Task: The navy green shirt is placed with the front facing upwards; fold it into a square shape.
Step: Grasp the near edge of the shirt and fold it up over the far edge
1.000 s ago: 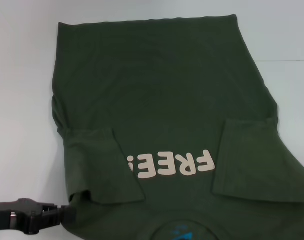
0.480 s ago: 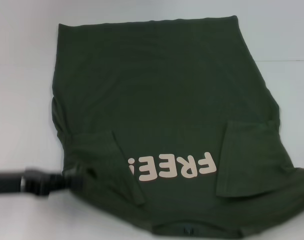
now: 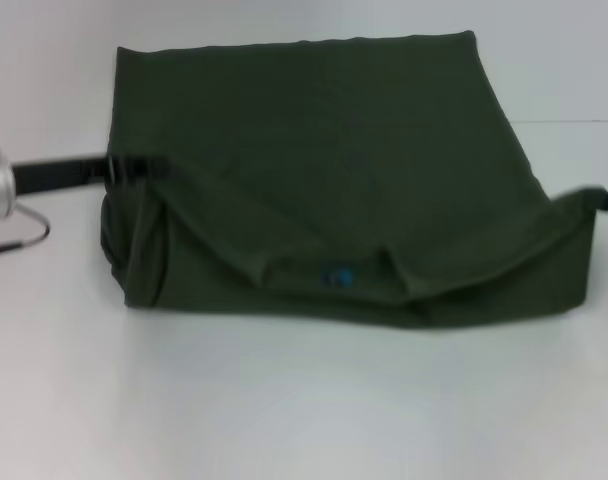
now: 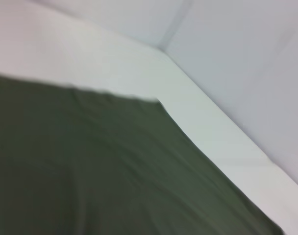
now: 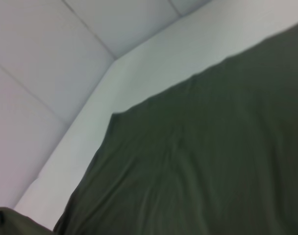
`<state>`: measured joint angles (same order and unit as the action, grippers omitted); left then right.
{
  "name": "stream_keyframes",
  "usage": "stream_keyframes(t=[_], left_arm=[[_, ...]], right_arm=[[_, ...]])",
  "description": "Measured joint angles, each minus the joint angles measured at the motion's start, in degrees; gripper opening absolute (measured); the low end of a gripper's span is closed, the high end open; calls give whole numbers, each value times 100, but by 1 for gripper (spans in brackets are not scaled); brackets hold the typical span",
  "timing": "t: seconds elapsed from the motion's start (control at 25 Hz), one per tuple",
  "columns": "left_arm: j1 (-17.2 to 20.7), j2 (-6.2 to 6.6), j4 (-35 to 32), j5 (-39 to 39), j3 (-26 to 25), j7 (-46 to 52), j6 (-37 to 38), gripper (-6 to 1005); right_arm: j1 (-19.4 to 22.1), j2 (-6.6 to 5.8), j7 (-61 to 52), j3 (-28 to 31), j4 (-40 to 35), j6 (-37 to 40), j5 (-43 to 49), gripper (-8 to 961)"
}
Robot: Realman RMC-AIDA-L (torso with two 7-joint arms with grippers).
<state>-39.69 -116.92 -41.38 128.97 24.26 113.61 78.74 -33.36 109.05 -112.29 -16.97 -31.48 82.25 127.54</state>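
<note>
Head view showed the navy green shirt (image 3: 314, 160) on the white bench (image 3: 284, 400), its collar half carried toward 12 o'clock. The left tool (image 3: 119, 170) at 9 and the right tool (image 3: 599, 200) at 3 met its edges; their fingers could not be made out. Uneven travel risked a skewed, bunched fold
</note>
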Motion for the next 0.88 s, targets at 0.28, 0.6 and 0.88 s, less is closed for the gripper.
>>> stream_keyframes(t=[0.28,0.6,0.88], left_arm=[[-537,5,515,-363,40,-221,-1924,87],[-960,-101,1149,-1108,51,-1387,-3532,97],[-1150,-218,1432,-1996,52,-2551,-4409,105]], right_arm=[[-745,76,174,-135,385,-1426,-5,3],[-1384,291,534,-307,754,-3068,-15,3],[-1841,518,1138,-311,887,-4048,-221,3]])
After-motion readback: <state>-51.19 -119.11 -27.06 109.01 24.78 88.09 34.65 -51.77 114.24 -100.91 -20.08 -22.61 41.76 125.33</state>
